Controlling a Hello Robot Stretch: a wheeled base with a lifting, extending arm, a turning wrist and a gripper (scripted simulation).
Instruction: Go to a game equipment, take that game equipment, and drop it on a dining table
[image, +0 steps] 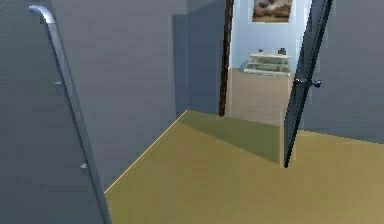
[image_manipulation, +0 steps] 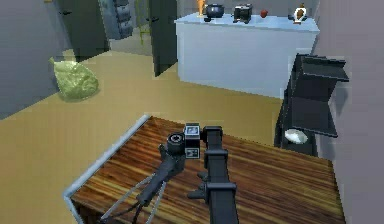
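In the arm side view my arm (image_manipulation: 220, 190) rises from the bottom edge over a brown wooden table (image_manipulation: 280, 175). Its gripper (image_manipulation: 130, 208) points down to the left, with thin fingers (image_manipulation: 150, 190) stretched across the planks. Only bare tabletop lies at and behind the far end, so the gripper holds nothing.
A white counter (image_manipulation: 240, 50) with small dark items stands beyond the table, and a dark open cabinet (image_manipulation: 315, 95) with a white bowl (image_manipulation: 294, 136) on the right. A yellow-green sack (image_manipulation: 73, 78) lies on the floor. Ahead, an open dark door (image: 305, 85) leads to a room with a white shelf (image: 268, 63).
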